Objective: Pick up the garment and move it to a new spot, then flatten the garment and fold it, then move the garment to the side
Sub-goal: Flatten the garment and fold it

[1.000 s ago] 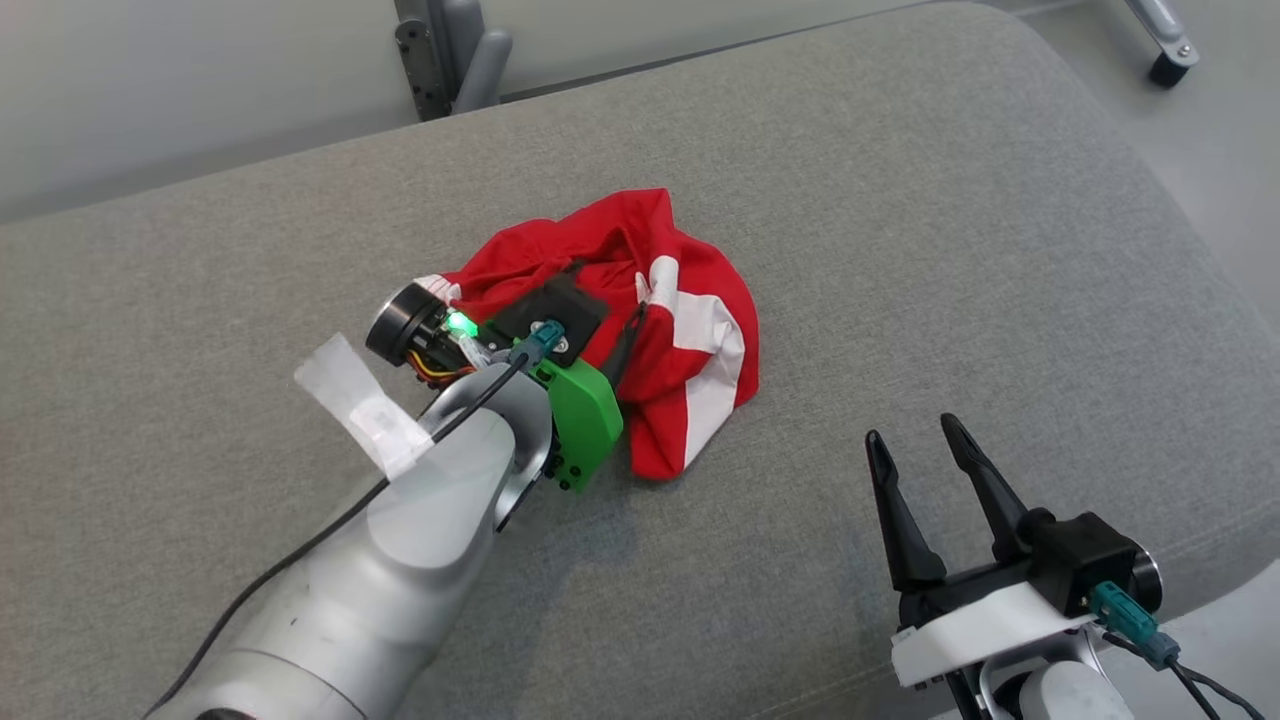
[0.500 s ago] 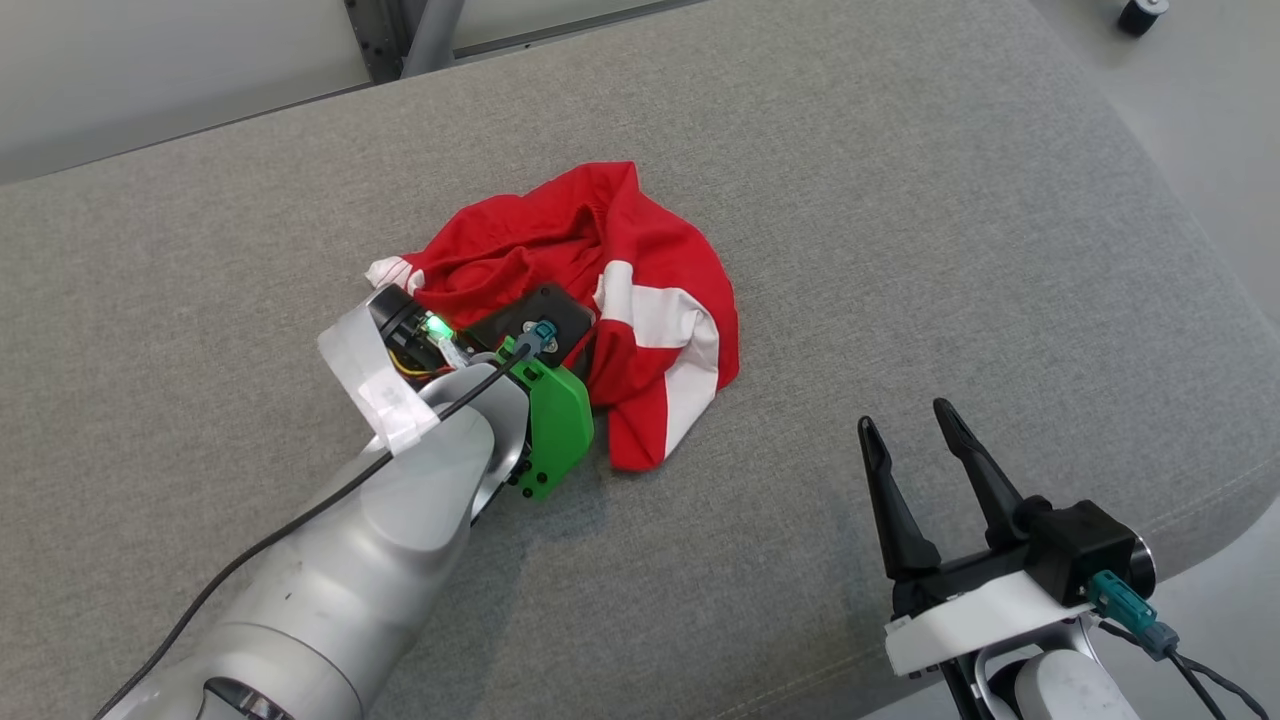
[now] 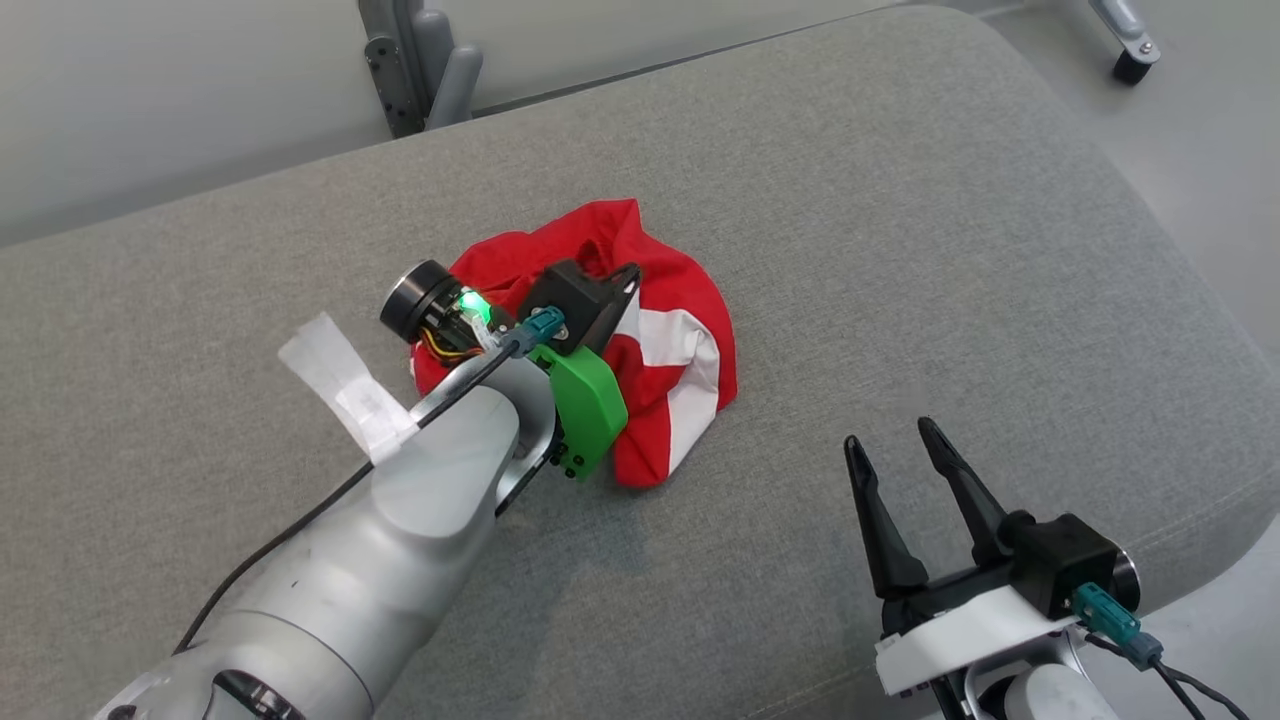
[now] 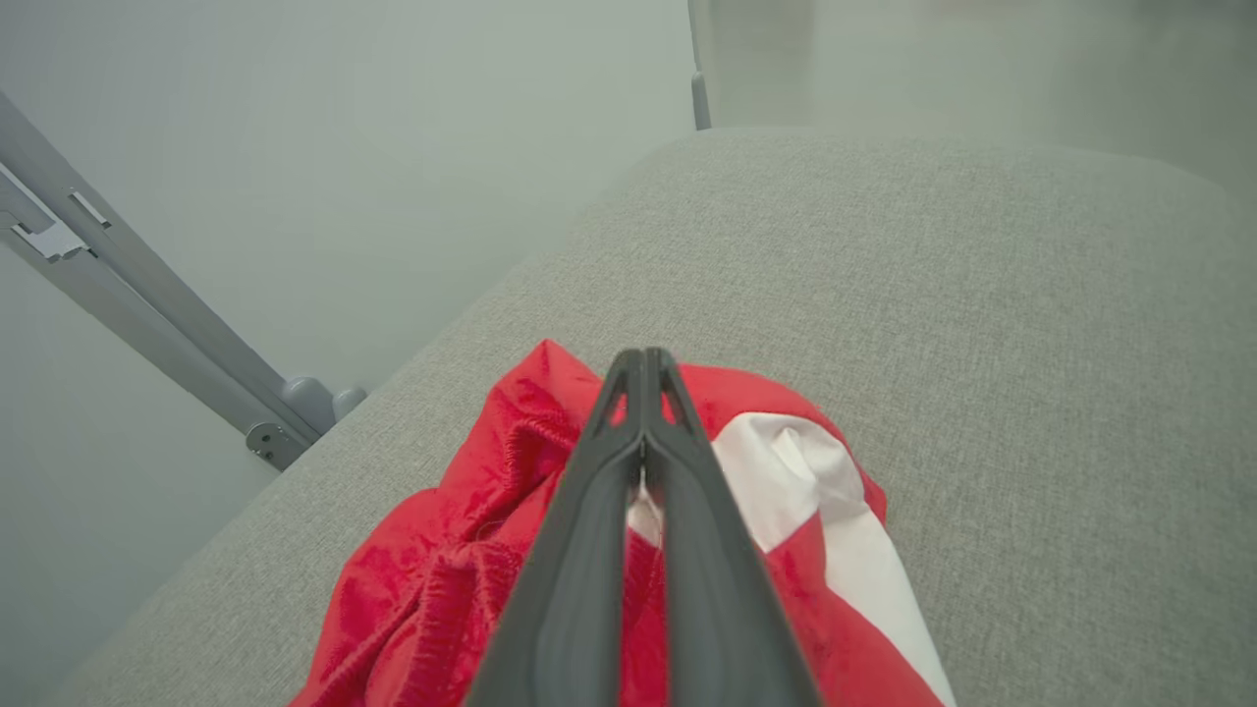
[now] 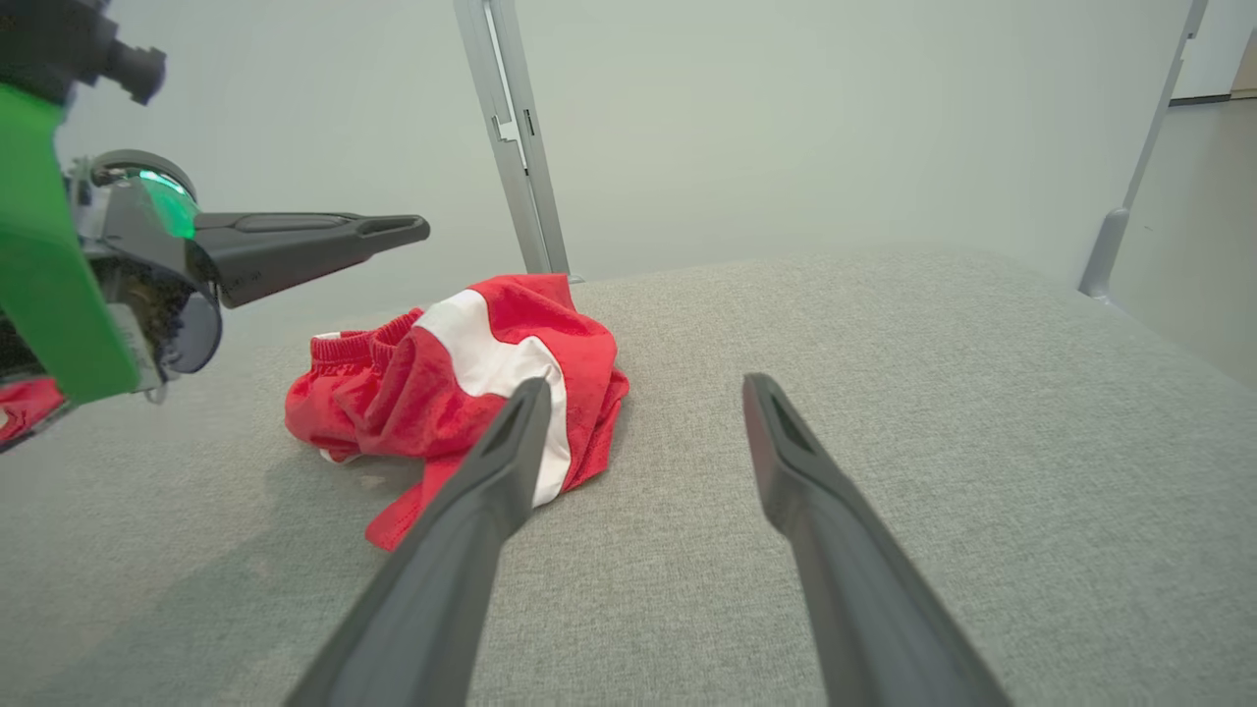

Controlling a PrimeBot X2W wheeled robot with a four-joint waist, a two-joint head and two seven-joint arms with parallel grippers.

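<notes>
A crumpled red garment with white stripes lies in a heap on the grey cushion. My left gripper hangs just above the heap, fingers pressed together with no cloth between them. The left wrist view looks along the closed left gripper over the garment. From the right wrist view the left gripper hovers clear above the garment. My right gripper stands open and empty near the cushion's front right, apart from the cloth; its open fingertips frame the right gripper midpoint.
The cushion's rounded edge drops to pale floor on the right. Grey metal frame legs stand behind the cushion, and a caster sits at the far right. A taped cable runs along my left forearm.
The left gripper has shut and risen out of the garment, holding no cloth. The head camera shifted between frames. The right arm has kept its place.
</notes>
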